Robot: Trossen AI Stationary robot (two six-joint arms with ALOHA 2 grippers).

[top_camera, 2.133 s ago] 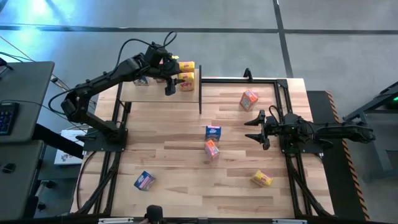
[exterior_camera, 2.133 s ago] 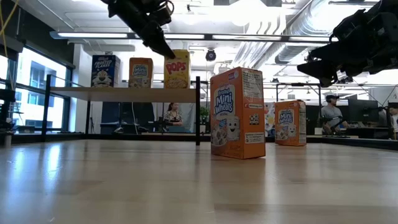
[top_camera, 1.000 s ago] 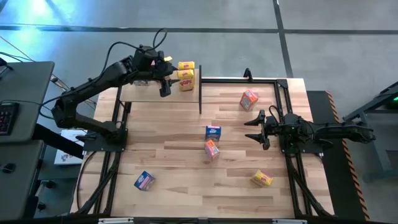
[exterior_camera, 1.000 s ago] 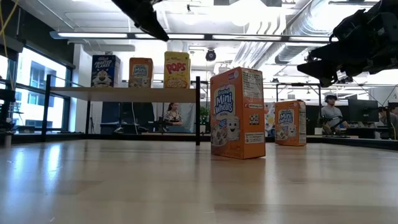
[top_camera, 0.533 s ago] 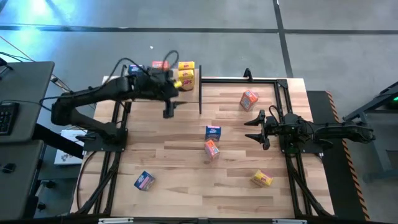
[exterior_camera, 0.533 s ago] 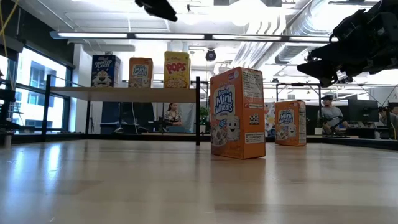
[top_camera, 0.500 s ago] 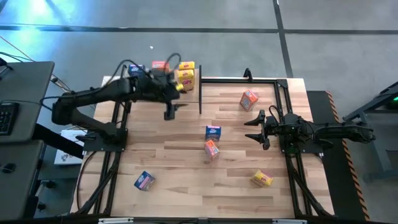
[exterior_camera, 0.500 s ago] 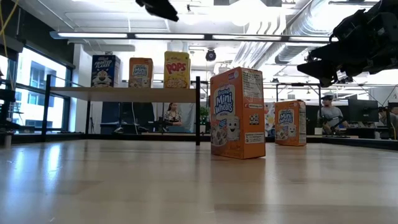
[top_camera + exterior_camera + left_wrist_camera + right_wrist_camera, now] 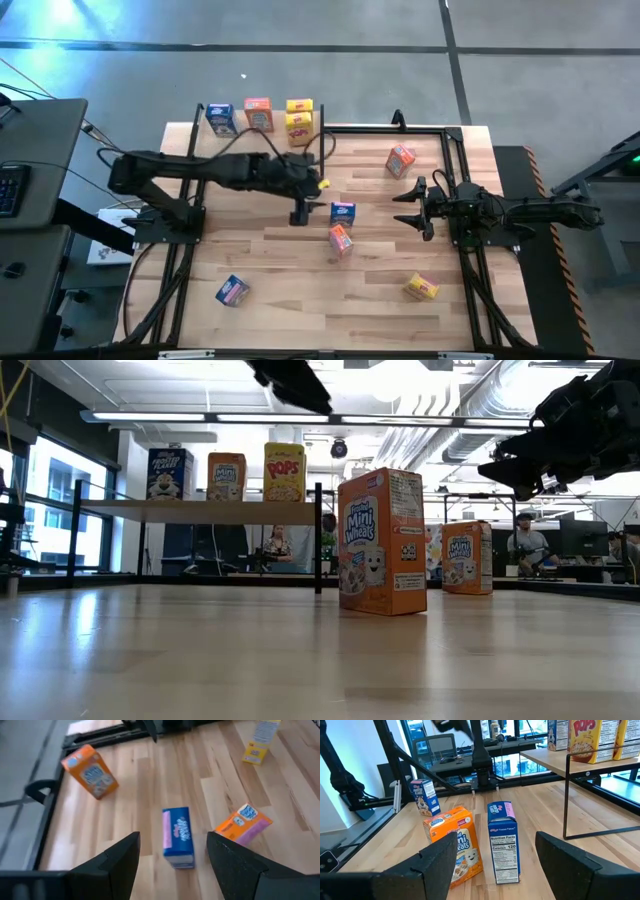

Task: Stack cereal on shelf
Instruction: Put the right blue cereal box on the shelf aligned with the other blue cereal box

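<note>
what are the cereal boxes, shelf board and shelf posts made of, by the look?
Blue cereal box: printed cardboard, probably; folded edges, slight sheen. Shelf board: light wood, thin flat slab; finish unclear. Shelf post: thin black metal, apparently matte.

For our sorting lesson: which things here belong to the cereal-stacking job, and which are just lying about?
Job: small printed cardboard cereal boxes; light-wood shelf with black posts; left gripper over planked wooden table; right gripper waiting.
Lying about: black keyboard; seated person behind.

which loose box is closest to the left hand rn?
The blue box standing mid-table, just right of the left hand. The orange one sits nearer the front edge; the other loose boxes are farther off.
</note>
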